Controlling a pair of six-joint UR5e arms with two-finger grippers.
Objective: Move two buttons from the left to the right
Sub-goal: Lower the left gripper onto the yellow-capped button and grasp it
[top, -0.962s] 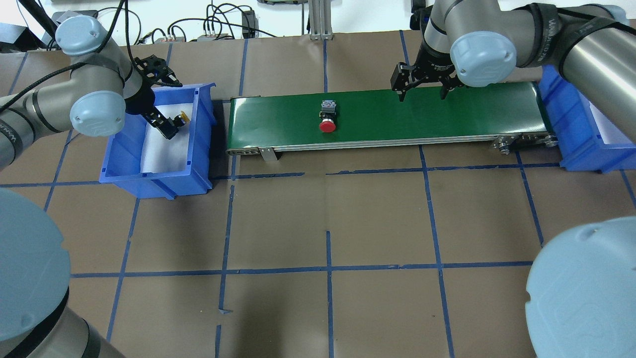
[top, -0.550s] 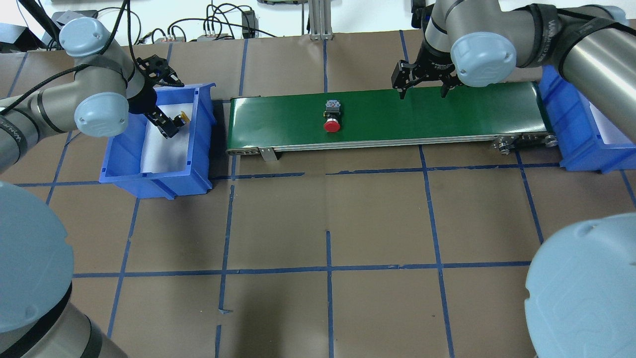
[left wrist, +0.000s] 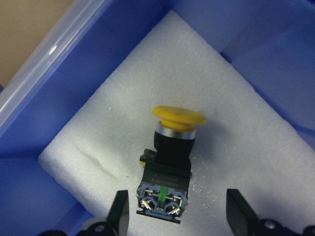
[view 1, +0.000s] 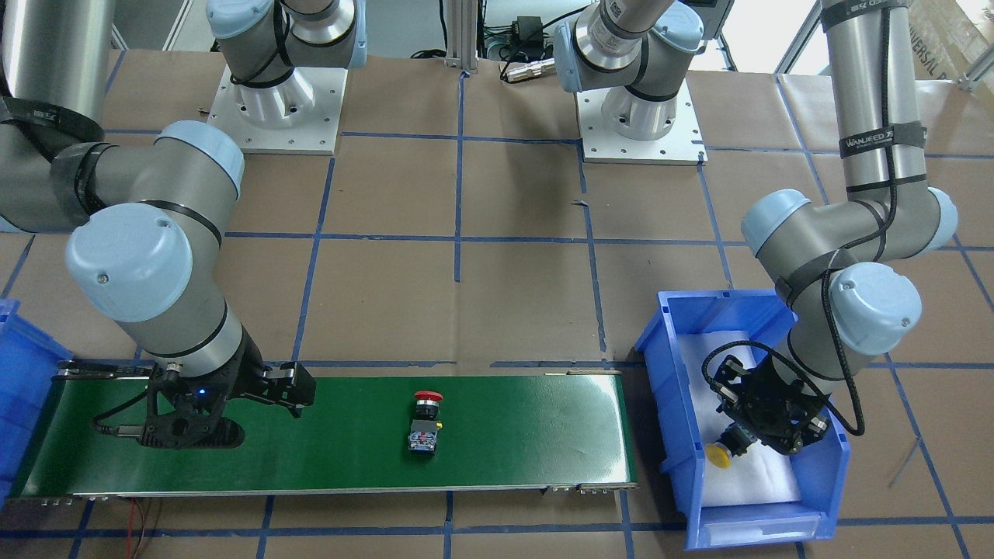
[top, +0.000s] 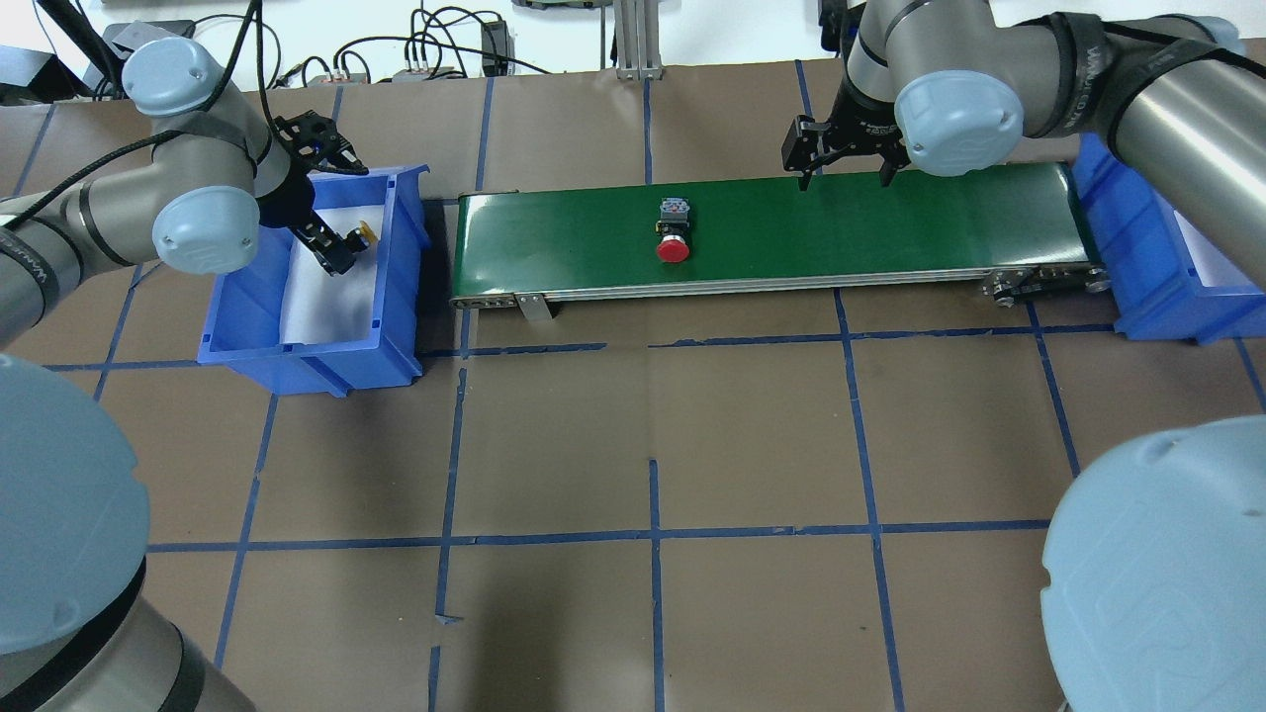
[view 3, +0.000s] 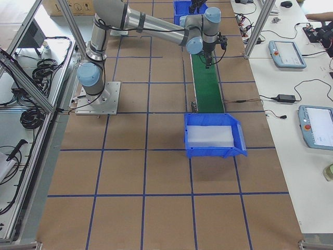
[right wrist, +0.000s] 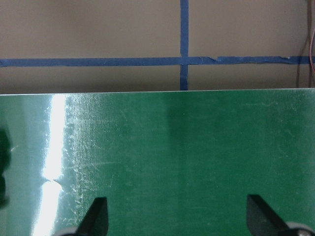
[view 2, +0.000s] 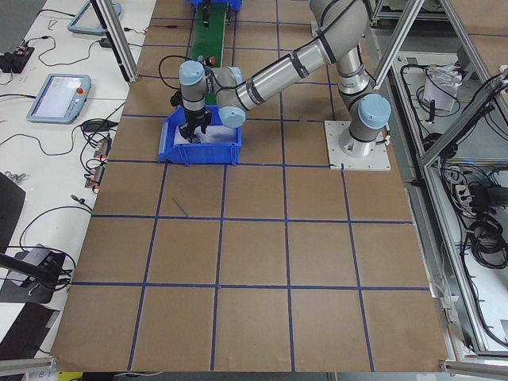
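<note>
The red button [top: 675, 237] lies on its side on the green conveyor belt [top: 890, 232], a little left of the belt's middle, and shows as well as red button [view 1: 425, 423]. The yellow button [left wrist: 172, 157] lies on white foam in the left blue bin [top: 401, 297]. My left gripper [left wrist: 177, 211] hangs open just above it, one finger on each side of its contact block, touching nothing. My right gripper [top: 843, 181] is open and empty over the belt's far edge, to the right of the red button. In the right wrist view only bare belt [right wrist: 172, 157] shows between its fingers.
A second blue bin [top: 1137, 267] lined with white foam stands at the belt's right end, seen too as blue bin [view 3: 213, 138]. Brown paper with blue tape lines covers the table [top: 653, 445]. Cables lie along the far edge.
The red button has travelled a short way right along the belt. The right gripper has shifted slightly toward the far edge. The left gripper stays open over the yellow button.
</note>
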